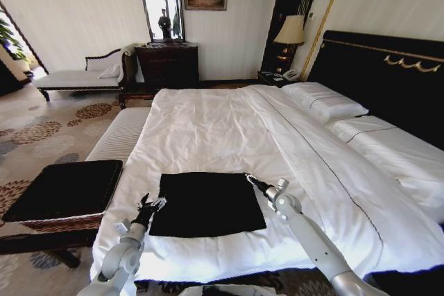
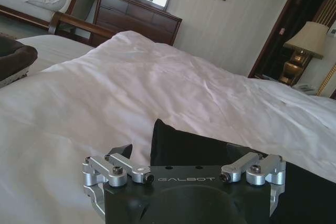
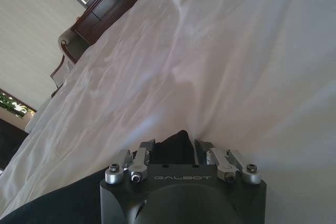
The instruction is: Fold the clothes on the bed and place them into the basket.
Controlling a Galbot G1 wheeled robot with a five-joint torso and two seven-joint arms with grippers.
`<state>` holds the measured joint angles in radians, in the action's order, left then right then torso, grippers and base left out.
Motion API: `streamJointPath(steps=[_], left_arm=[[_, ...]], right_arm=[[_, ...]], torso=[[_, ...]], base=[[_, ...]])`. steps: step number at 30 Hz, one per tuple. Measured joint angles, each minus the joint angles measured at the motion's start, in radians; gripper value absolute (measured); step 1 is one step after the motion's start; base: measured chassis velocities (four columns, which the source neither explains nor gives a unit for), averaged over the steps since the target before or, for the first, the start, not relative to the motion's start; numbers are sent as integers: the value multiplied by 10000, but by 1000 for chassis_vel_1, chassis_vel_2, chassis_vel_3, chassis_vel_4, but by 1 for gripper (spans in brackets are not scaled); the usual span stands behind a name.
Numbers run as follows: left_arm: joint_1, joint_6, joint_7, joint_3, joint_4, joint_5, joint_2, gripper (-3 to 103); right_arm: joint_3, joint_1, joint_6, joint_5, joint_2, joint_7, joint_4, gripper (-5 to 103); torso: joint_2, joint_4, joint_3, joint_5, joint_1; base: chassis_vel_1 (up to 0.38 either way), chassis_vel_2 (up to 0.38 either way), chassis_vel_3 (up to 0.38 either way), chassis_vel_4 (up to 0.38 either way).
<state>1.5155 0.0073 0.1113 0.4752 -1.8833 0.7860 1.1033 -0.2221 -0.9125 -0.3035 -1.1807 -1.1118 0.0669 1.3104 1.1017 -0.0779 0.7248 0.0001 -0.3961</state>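
A black short-sleeved T-shirt [image 1: 207, 203], folded into a flat, roughly square shape, lies on the near part of a very large bed with a white duvet [image 1: 229, 129], close to the bed's foot edge and well short of the white pillows [image 1: 325, 100] by the black headboard with gold trim [image 1: 388, 67]. The left gripper [image 1: 154, 205] sits at the shirt's left edge, partway along it; in the left wrist view a raised peak of black cloth [image 2: 173, 142] stands between its silver finger links, and the jaws are wide open above that edge. The right gripper [image 1: 251, 180] is at the shirt's far right corner; the right wrist view shows a small bump of the same cloth [image 3: 176, 148] sitting between its fingers [image 3: 146, 148], which stand a little apart on either side of it, and whether they actually press the fabric I cannot tell. To the left of the bed, just beyond the foot corner, stands a rectangular brown woven wicker basket with a black fabric top [image 1: 64, 188], apart from the shirt. Past it a pale striped upholstered bench [image 1: 119, 133] runs along the bed's foot, and a dark wooden dresser with a mirror [image 1: 166, 64] stands against the far wall.
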Motion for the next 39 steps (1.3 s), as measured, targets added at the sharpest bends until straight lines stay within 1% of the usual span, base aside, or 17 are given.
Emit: streamJointPath(steps=[1,3,5,6,7,8,11,13,17,20,21,23,26,29,30,35,39], left_arm=[[-9,19,7,4,5,46,-7,100],[-12,35,9,16,11,89,-16,100],[-30,79,14,58,35,200,-31,100],[-30,79,14,58,35,200,-31,100],[-43,120,15,77,46,274,-41,100],[-71,193,16,98,74,394,-59,100],[-235,373,37,106,221,752,-102,100],[-519,561,127,74,480,1204,-128,100],[-1140,715,174,-141,1030,1612,-217,100],[-2326,858,181,-590,1853,1963,-371,100],[-2326,858,181,-590,1853,1963,-371,100],[-3010,904,171,-909,2271,2137,-440,101],[-4033,1009,92,-1493,2945,2262,-507,97],[-4357,1062,72,-1695,3213,2263,-509,97],[-4646,1214,130,-1860,3442,2234,-505,96],[-4884,1637,419,-2016,3612,2456,-542,92],[-4918,1683,456,-2043,3724,2455,-542,91]], right_arm=[[16,2,0,0,-1,0,9,37],[19,11,0,-1,-2,-2,9,37],[19,32,0,-22,10,-10,22,26],[19,32,0,-22,10,-10,22,26],[20,36,0,-27,23,-13,32,20],[19,38,1,-33,52,-20,52,15],[19,35,6,-31,95,-30,81,10],[20,11,11,-9,115,-47,108,2],[54,-21,20,52,174,-65,158,1],[86,3,25,78,181,-96,160,1],[86,3,25,78,181,-96,160,1],[92,26,27,82,174,-116,168,1],[93,46,27,86,164,-214,209,1],[87,46,28,86,162,-250,212,1],[57,46,31,83,162,-284,222,1],[-33,35,44,79,165,-324,224,1],[-65,22,77,87,176,-324,201,1]], torso=[[0,1,0,0,0],[0,1,0,0,0],[0,2,0,0,0],[0,2,0,0,0],[0,2,0,0,0],[0,2,0,-1,0],[0,1,0,-1,0],[0,2,0,0,0],[0,1,0,-2,0],[0,-1,0,-2,0],[0,-1,0,-2,0],[0,-2,0,-2,-1],[-1,-2,1,-1,-1],[0,-1,1,-1,-1],[0,-1,1,-1,-1],[0,2,0,0,-1],[0,3,0,0,-1]], base=[[0,0,0,0],[0,0,0,0],[0,0,0,0],[0,0,0,0],[0,0,0,0],[0,0,0,0],[0,0,0,0],[0,0,0,0],[0,0,0,0],[0,0,0,0],[0,0,0,0],[0,0,0,0],[0,0,0,0],[0,0,0,0],[0,0,0,0],[0,0,0,0],[0,0,0,0]])
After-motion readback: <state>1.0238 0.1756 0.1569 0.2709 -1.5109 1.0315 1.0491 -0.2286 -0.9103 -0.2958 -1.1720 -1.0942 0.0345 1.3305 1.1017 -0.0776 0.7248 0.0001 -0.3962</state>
